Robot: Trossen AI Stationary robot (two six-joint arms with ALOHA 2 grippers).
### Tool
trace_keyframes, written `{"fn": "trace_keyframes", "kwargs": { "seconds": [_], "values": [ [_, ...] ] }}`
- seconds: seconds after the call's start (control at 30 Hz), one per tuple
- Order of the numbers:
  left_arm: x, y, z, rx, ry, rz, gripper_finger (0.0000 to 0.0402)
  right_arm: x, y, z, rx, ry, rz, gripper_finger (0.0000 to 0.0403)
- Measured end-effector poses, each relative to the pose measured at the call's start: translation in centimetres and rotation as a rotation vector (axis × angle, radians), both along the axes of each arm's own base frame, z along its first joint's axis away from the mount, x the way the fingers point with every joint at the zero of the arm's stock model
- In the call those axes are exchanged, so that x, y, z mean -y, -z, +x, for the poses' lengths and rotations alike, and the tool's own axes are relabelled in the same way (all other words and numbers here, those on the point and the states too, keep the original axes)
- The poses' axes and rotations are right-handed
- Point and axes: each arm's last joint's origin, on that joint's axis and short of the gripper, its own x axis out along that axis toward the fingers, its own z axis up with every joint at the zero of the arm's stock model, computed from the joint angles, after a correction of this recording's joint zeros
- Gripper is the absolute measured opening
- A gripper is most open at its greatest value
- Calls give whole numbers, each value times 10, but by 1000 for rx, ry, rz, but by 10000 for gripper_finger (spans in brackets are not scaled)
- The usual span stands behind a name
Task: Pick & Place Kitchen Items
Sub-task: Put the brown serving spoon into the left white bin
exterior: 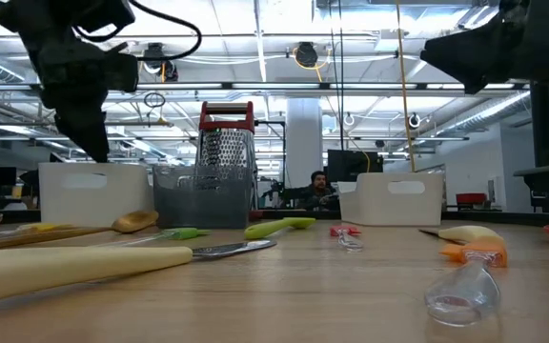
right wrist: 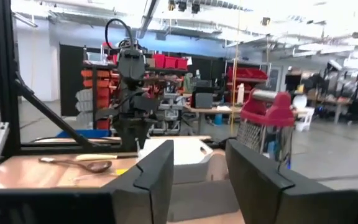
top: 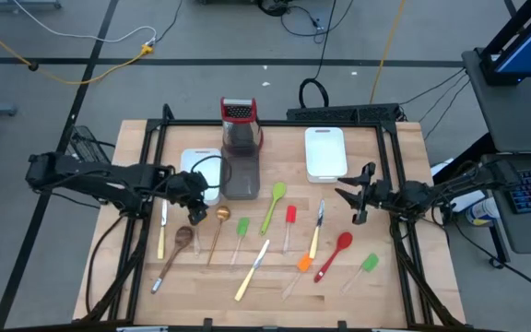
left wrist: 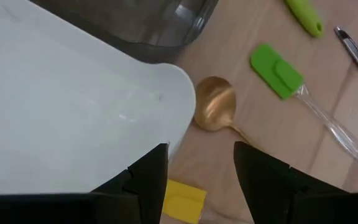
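Looking past the left gripper [left wrist: 201,180], whose two dark fingers [left wrist: 148,180] stand apart, we see a white tray [left wrist: 73,118] beside a gold spoon bowl [left wrist: 215,111]. A green spatula [left wrist: 277,70] with a clear handle lies nearby on the wooden table [left wrist: 328,93]. A yellow piece [left wrist: 182,200] shows between the fingers.

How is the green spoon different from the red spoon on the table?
The green spoon lies near the middle of the table, just right of the grey tray; the red spoon lies nearer the front right. The green spoon's bowl points toward the back, and so does the red spoon's. Both lie flat, slanted alike, untouched.
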Motion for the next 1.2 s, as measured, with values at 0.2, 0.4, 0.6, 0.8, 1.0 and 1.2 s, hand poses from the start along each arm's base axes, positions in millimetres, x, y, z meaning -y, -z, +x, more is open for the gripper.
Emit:
{"fn": "trace_keyframes", "kwargs": {
  "seconds": [0.2,0.4,0.6,0.8,1.0,1.2],
  "values": [
    [10,-14,16,22,10,-88,186,0,1,0,-9,3,-12,139],
    [26,-22,19,-26,-94,-201,186,1,-1,0,-34,58,-177,139],
    [44,-18,7,-143,-224,-298,186,7,-4,0,-26,119,-236,137],
    [63,-15,-5,-226,-239,-312,186,13,-4,0,-33,173,-237,139],
    [88,-11,-13,-275,-241,-339,186,20,-4,0,-38,229,-233,133],
    [117,7,-15,-379,-321,-345,186,26,-2,2,-62,265,-234,134]
  ]
}}
